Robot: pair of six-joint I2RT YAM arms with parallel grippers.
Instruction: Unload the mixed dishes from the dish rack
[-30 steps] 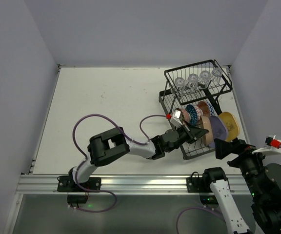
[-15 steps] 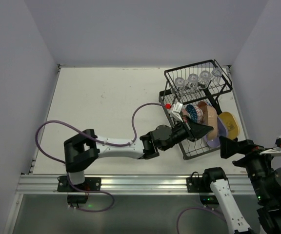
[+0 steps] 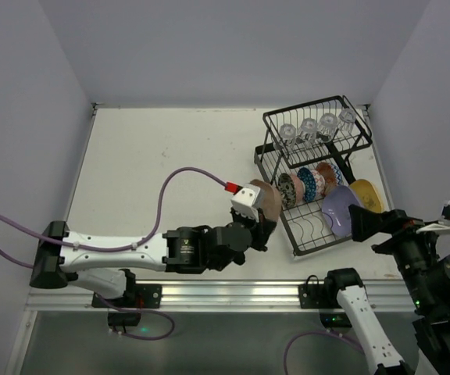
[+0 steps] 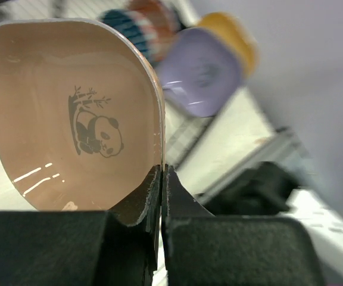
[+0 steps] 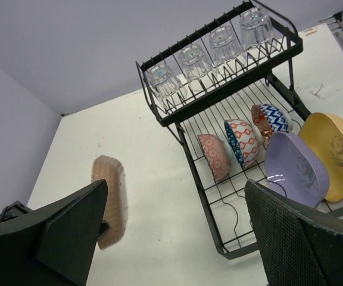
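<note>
Left of black wire two-tier dish rack [image 3: 317, 248], over white table [image 3: 170, 148]: peach rounded-square panda plate [image 4: 70, 119], held upright. Left gripper [image 4: 161, 179] pinches only its rim; right gripper [image 5: 175, 185] spread wide, empty. We judge risk: thin edge grip, so plate may pivot, slip or chip when set down.

**Dish rack framed between the right gripper's spread fingers**

The black wire dish rack [image 5: 228, 86] stands on the white table [image 5: 153, 137], with four clear glasses [image 5: 192, 61] upside down in a row along its upper shelf. Three bowls stand on edge in its lower tray: a pink bowl [image 5: 214, 156] nearest the rack's left side, then a red-and-blue bowl [image 5: 242, 143], then a blue chevron bowl [image 5: 271, 119]. The lavender plate [image 5: 296, 170] leans at the tray's right front, and the yellow plate [image 5: 338, 155] is just behind it at the rack's right edge. A peach plate [image 5: 109, 199] hangs on edge left of the rack, clear of it. The right gripper [image 5: 175, 189] has its dark fingers [image 5: 52, 238] set wide apart, empty.
</note>
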